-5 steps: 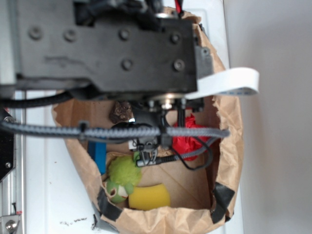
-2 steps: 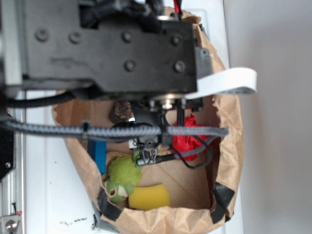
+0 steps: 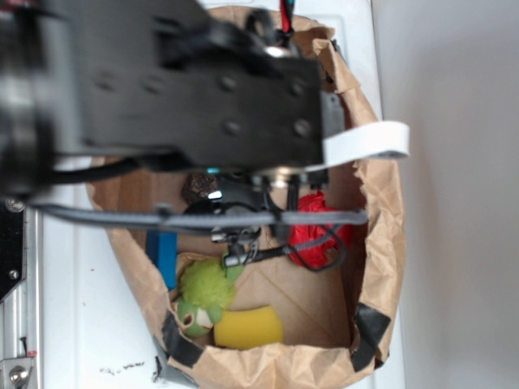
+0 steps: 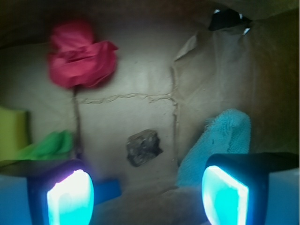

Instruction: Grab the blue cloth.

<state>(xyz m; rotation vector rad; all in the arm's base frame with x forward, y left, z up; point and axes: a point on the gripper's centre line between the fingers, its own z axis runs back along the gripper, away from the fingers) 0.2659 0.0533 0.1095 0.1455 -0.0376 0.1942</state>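
Aqua terry towel: the blue cloth [image 4: 220, 140], a soft pale aqua-blue looped towel, stands in a rumpled hump just behind the hand's right-of-frame pad in the wrist view, against the creased paper wall; in the exterior view the arm hides it altogether.
Hand: the hand [image 4: 147, 197] hangs inside the brown paper bag [image 3: 381, 243] with its two glowing pads [image 4: 70, 197] spread wide and nothing between them.
Hand against the cloth: the cloth sits off to one side of the gap, not centred in it, mostly behind one pad.
Risk, missed grasp: closing from here would likely catch only an edge of the towel or bare paper, because the gap is over the bag floor.
Risk, wrong thing: a rigid dark-blue rectangular block [image 4: 105, 187] lies nearer than the cloth, beside the other pad, and could be nudged or pinched instead.
Dark lump: a small dark, rough lump [image 4: 143, 147] lies on the floor beside the cloth, towards the middle; it could be swept up.
Risk, bag wall: the cloth leans on the soft paper wall, so a sideways shift may snag or fold paper into the grip.
Further things: a green plush toy [image 3: 207, 292] and a yellow sponge block [image 3: 247, 327] lie well apart from the cloth.
Farthest: a crumpled red wad of cloth [image 4: 79, 56] lies beyond, across the bag, out of harm's way.
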